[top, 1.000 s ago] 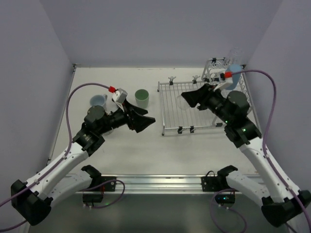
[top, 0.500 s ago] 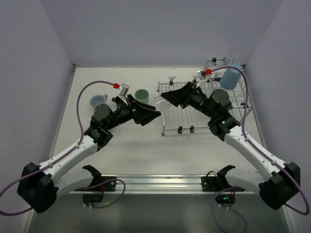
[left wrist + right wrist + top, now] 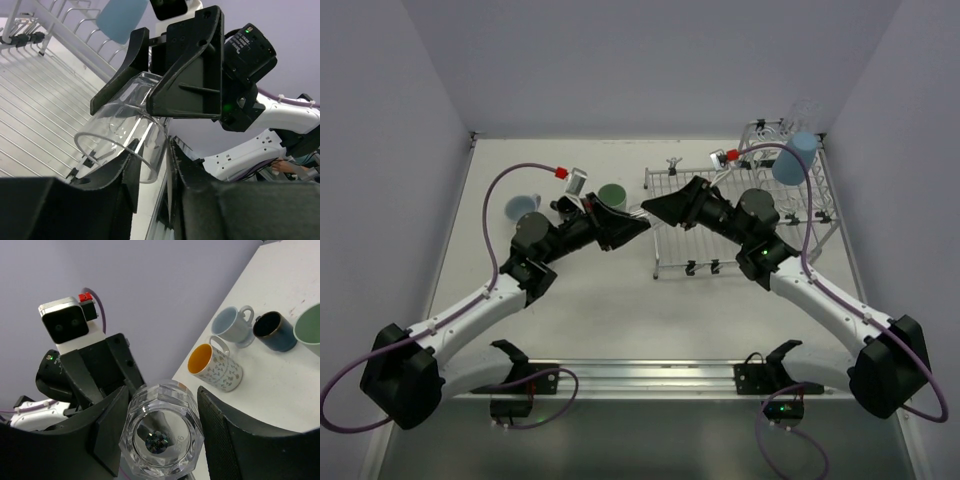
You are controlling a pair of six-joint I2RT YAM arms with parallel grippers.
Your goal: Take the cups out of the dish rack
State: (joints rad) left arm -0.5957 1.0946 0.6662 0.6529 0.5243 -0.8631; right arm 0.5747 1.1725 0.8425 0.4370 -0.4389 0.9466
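Right end effector [image 3: 162,432] clamps a clear, octagonal-based glass [image 3: 161,441], its rim between fingers of the left end effector [image 3: 154,170], grip uncertain.

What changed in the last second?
Right pincer, shut on the clear glass, carried it left across the dish rack to its left edge. Left pincer moved right to meet it; its fingers now straddle the glass rim, firm grip unclear. Rack and cups on the table stayed put.

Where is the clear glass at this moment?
In the left wrist view the clear glass is in the air at the dish rack's left edge. The right gripper holds it, with its rim wall between the fingers of the left gripper.
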